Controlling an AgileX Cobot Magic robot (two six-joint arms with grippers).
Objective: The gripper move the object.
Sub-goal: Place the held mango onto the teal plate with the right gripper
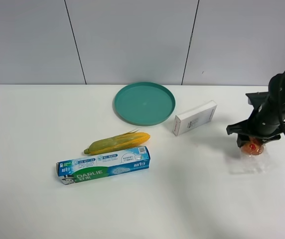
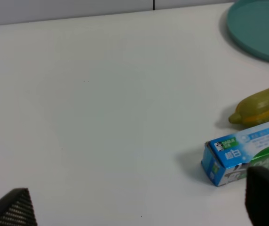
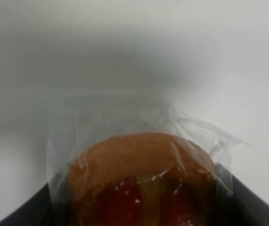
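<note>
The right pincer (image 1: 252, 142) is clenched on the bun (image 1: 253, 147), one black finger on each side of it. The wrist view shows them pressing in through the clear wrapper (image 3: 125, 122). The bun is orange-brown with a red patch, and it sits at the far right of the worktop (image 1: 33, 124). Loose plastic spreads out in front of it. I cannot tell whether the bun rests on the surface or hangs just above it.

A white box (image 1: 195, 117) lies near it, towards the middle, and just past that is a green plate (image 1: 144, 103) by the back wall. Well apart to the left, a corn cob (image 1: 116, 143) lies touching a blue-and-green toothpaste box (image 1: 103, 165).

The left pincer (image 2: 139, 207) is released, with its fingertips wide apart over bare worktop and nothing between them. The end of the toothpaste box is near one fingertip.
</note>
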